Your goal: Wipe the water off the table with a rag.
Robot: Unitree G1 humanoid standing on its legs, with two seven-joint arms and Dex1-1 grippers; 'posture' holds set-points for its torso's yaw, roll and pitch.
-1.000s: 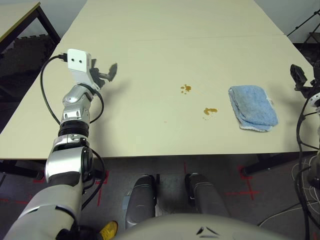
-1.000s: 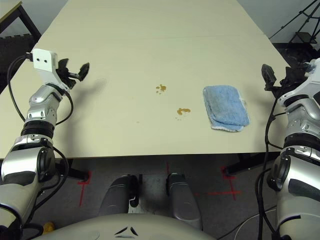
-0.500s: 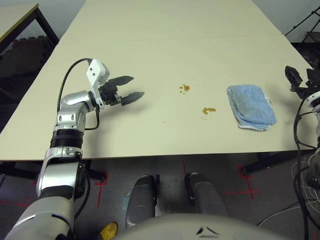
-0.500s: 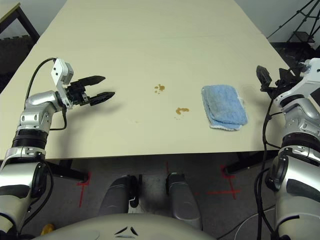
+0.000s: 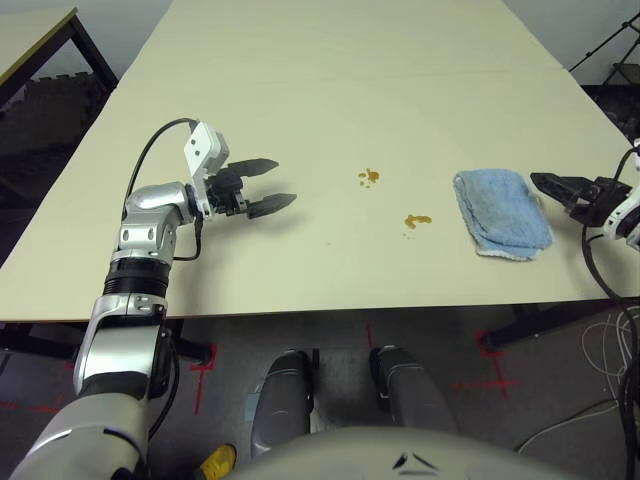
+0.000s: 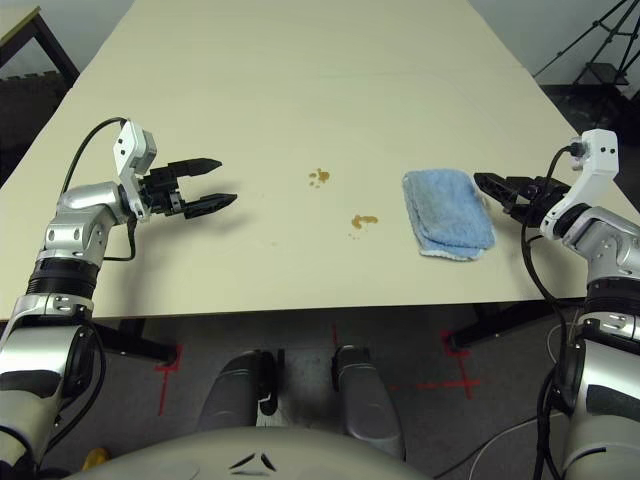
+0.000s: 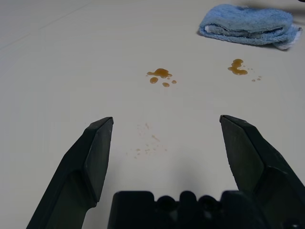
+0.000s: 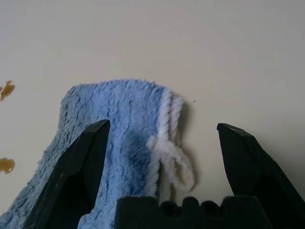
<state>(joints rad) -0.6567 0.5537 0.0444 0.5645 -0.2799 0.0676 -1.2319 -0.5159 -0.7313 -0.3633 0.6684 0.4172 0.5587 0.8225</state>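
Now the right gripper [image 8: 163, 126] has swung in from beyond the rag's outer side to hang over its white-trimmed edge, fingers spread and empty, so grasping looks like the next step. The folded blue rag [image 6: 447, 214] lies on the table [image 6: 250, 265] beside the unwiped amber splotches [image 6: 365, 221], while the left gripper [image 6: 222, 182] waits wide apart.

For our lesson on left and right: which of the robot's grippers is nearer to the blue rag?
Right. The right gripper hovers beside the rag; the left gripper is well away, beyond the two splotches.
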